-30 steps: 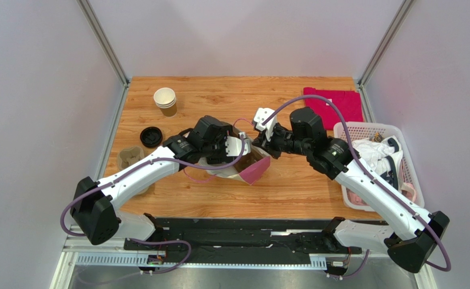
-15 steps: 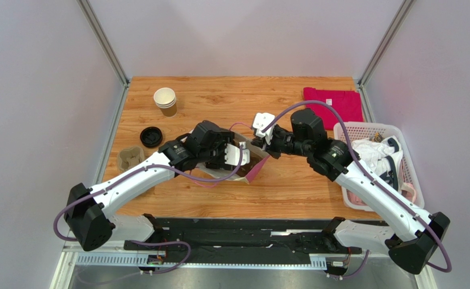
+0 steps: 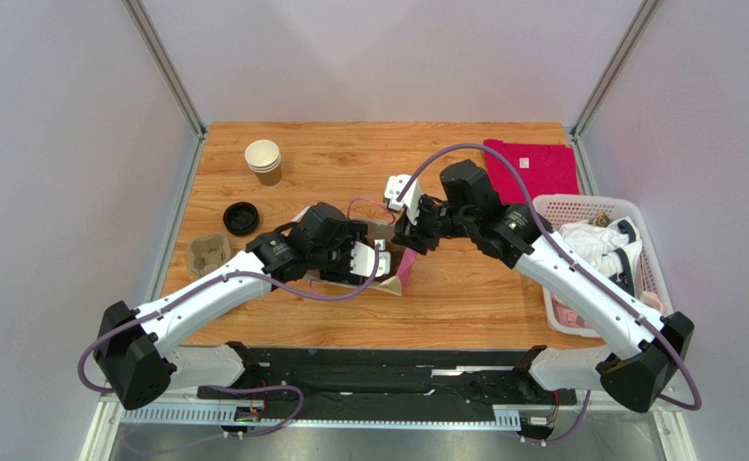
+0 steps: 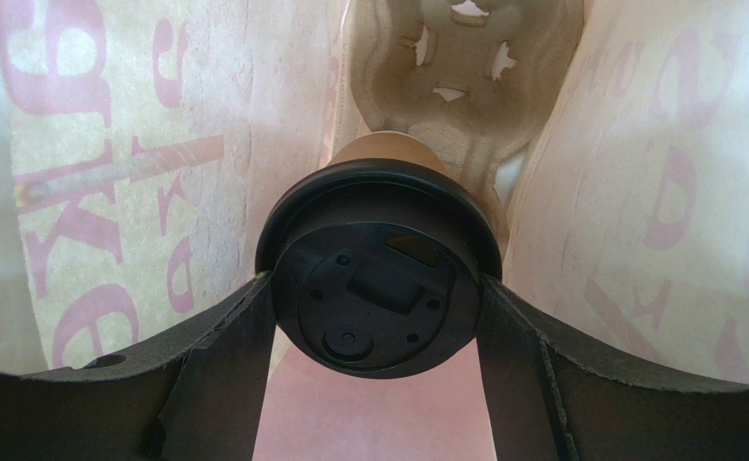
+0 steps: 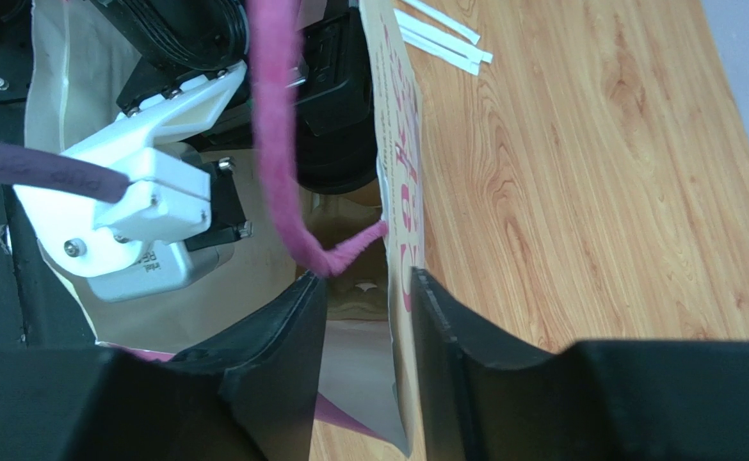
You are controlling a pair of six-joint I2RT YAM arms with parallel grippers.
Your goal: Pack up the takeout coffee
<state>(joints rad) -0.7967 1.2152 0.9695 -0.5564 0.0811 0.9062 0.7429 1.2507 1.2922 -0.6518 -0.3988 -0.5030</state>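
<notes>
Located takeout coffee (image 4: 388,158) inside cream paper bag (image 4: 109,144), gripped by left gripper (image 4: 376,283): one finger pressed against each side of the black lid (image 4: 369,307) at its rim. Logged lid face-on to left wrist camera, filling the span between the fingers, brown cup body receding straight behind it. Read long axis as in line with the gripper's reach: lid end toward wrist, base end toward grey pulp carrier (image 4: 465,58) deeper in the bag. Cannot tell whether base sits in a carrier socket; hidden behind lid. Cannot tell upright or tilted relative to table (image 5: 590,192); cup not visible from top camera.

Noted right gripper (image 5: 369,288) at bag mouth, jaws a little apart, astride the printed bag wall. Wall lying against the finger nearer bare tabletop, open gap on the other side. Pink handle (image 5: 277,144) draped across just ahead of the other finger.
</notes>
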